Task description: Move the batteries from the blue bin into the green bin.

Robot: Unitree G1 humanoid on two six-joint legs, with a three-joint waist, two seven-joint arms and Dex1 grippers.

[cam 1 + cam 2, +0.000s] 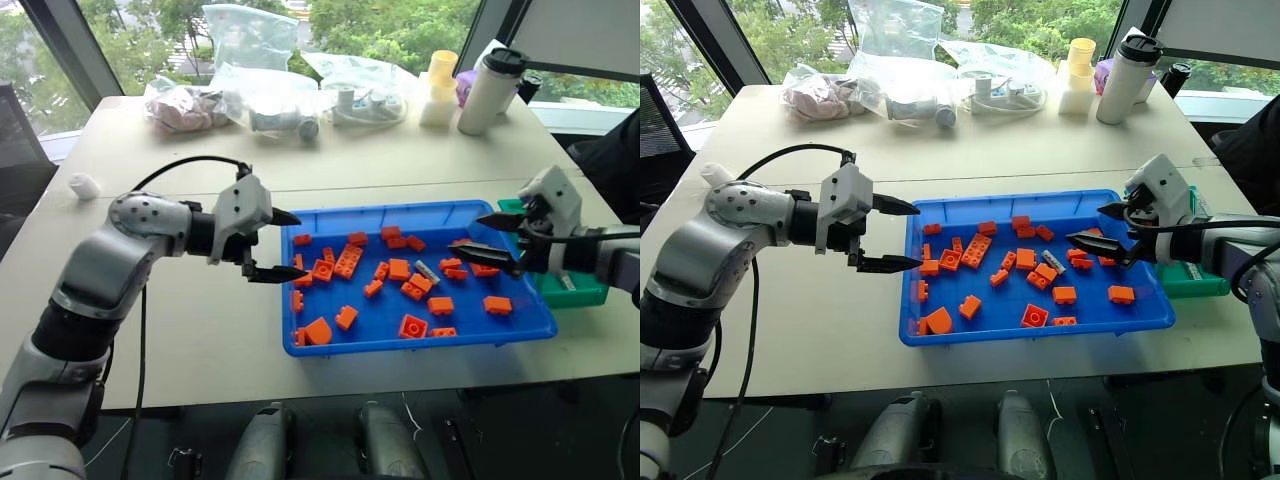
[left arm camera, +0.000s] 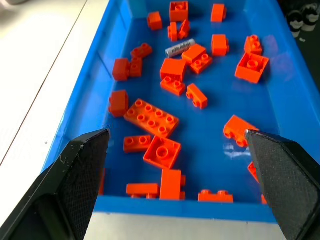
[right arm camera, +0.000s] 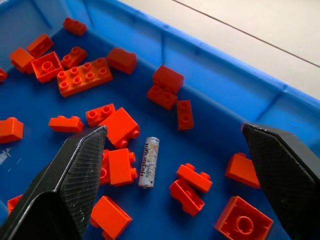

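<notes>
The left gripper (image 1: 272,245) is held released at the left rim of the blue bin (image 1: 380,340). One of the batteries (image 3: 149,162) is seen lying flat among orange bricks (image 1: 348,260) right of the bin's centre. The right gripper (image 1: 482,235) is spread wide over the bin's right end, grasping nothing. The green bin (image 1: 575,292) is set against the blue bin's right rim on the desk (image 1: 200,320).

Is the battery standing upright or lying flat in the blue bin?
Lying flat. The battery rests on its side on the blue bin floor, among orange bricks, its printed label facing up.
</notes>
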